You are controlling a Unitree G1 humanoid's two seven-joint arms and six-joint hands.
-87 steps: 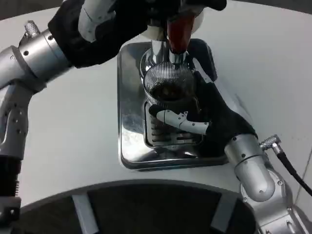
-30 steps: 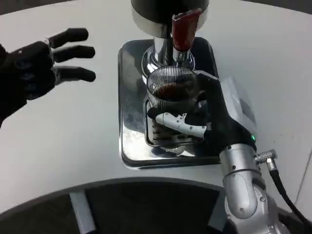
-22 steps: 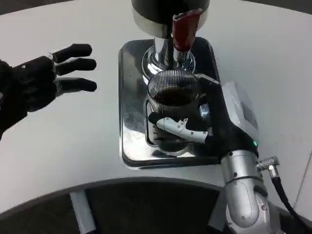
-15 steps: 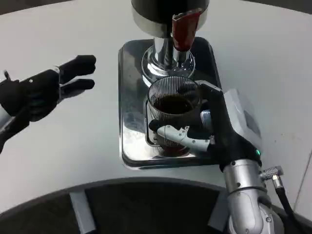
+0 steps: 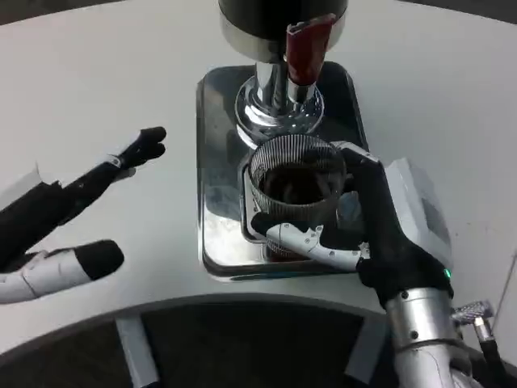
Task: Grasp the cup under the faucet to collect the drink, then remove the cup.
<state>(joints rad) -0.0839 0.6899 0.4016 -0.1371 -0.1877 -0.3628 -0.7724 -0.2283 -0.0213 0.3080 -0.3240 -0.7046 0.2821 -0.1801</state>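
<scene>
A ribbed clear cup [image 5: 296, 187] with dark drink in it stands over the front part of the shiny steel drip tray [image 5: 216, 153], in front of the faucet. My right hand [image 5: 363, 222] wraps around the cup from the right, its fingers [image 5: 311, 240] crossing the cup's front. The dispenser's steel column and faucet [image 5: 279, 97], with a red tap handle [image 5: 303, 50], rise at the tray's back. My left hand [image 5: 69, 218] hovers over the table at the left, fingers stretched out and holding nothing.
The white table [image 5: 113, 97] stretches left and right of the tray. A dark curved edge [image 5: 242, 347] of the table runs along the bottom. A black cable [image 5: 493, 356] trails from my right wrist.
My right hand has drawn the cup back from under the faucet toward the tray's front. My left hand came off the tap handle, swung left and dropped lower, turning edge-on.
</scene>
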